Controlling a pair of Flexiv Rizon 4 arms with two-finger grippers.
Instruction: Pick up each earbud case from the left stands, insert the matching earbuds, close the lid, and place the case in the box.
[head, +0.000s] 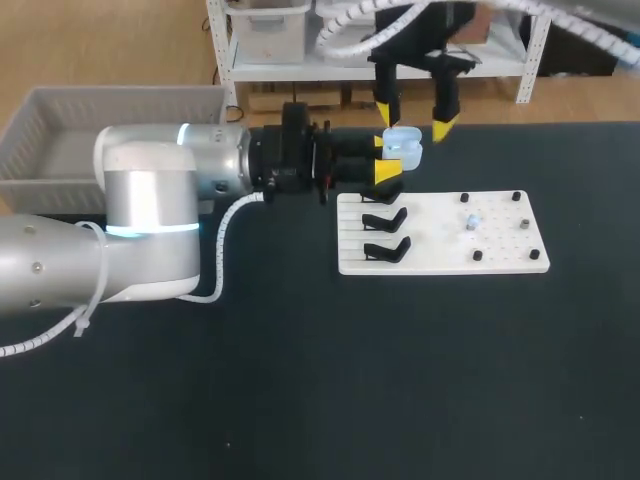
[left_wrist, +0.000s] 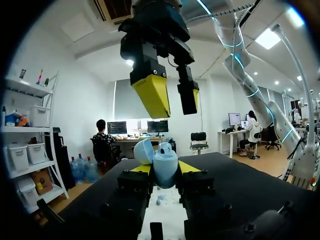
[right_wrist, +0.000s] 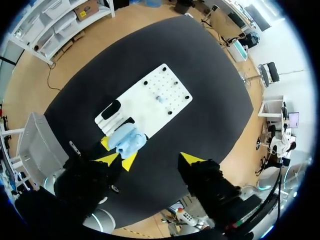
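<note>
1. Table (head: 300, 380): black top that carries everything below.
2. L arm (head: 150, 210): comes in from the table's left edge and lies level across it toward the board.
3. Grey box (head: 100, 95): by the table's far left corner. Can't tell if it sits on the top or just off it. Well apart from both grippers.
4. White peg board (head: 500, 250): lies flat, right of the table's middle and nearer the far edge, w/ small black pegs near its corners.
5. R gripper (head: 413, 122): above the board's far left corner, fingers pointing down and spread wide, nothing between them. In the L wrist view it (left_wrist: 167, 97) hangs straight over the case w/o touching it.
6. L gripper (head: 390, 158): at the board's far left corner, clamped on the case, one yellow tip on each side.
7. Black stands (head: 386, 250): in a column along the board's left edge, two in clear sight.
8. Earbud case (head: 405, 148): light blue, lid open, up off the board in the L gripper's fingers, below the R gripper's tips.
9. Earbud (head: 472, 221): small and pale, on the board's right half, apart from the stands.
</note>
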